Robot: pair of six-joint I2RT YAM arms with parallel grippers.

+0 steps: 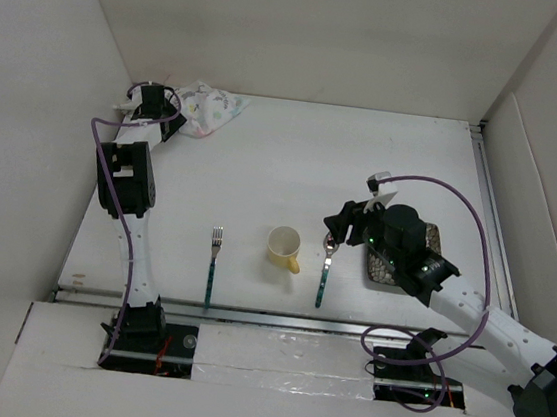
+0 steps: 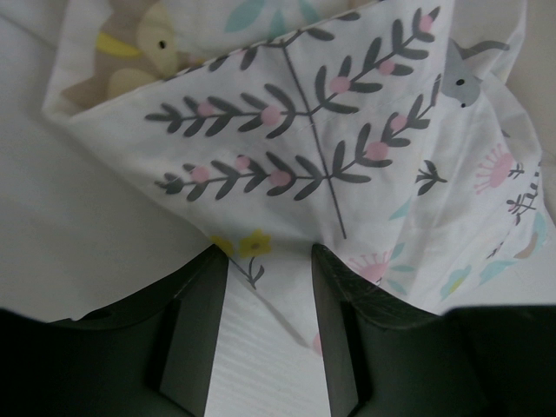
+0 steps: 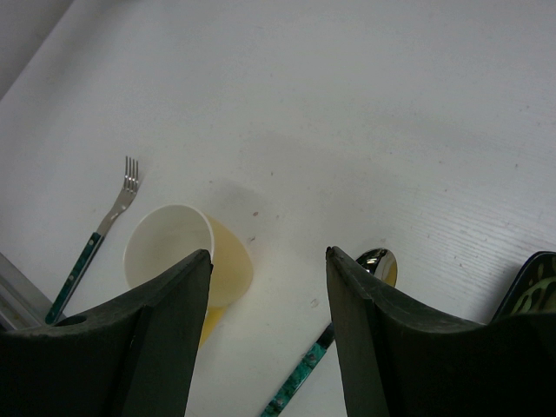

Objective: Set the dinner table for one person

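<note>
**Dinner table** (image 1: 293, 170): large white tabletop; it fills the middle of the overhead view and carries every item listed here.

**Placemat** (image 1: 209, 110): pastel printed cloth, crumpled in a heap at the far left corner of the table. The print shows leafy sprigs with pink buds, and animals.

**Fork** (image 1: 212, 266): teal patterned handle, lying near the front edge left of centre, tines pointing far.

**Cup** (image 1: 283, 245): yellow outside, white inside, upright, handle towards the near right. It stands between the fork and the spoon, apart from both.

**Spoon** (image 1: 324, 274): matching teal handle, just right of the cup, bowl at the far end.

**Plate** (image 1: 384, 273): dark rim with a patterned face, right of the spoon and largely covered by the right arm.

**Left gripper** (image 2: 268, 254): at the placemat in the far left corner. Its fingers are parted with a moderate gap, and the cloth's edge reaches between the tips without being pinched.

**Right gripper** (image 3: 269, 256): hovers over the bare table between the cup and the spoon bowl, fingers partly open, holding nothing.
</note>
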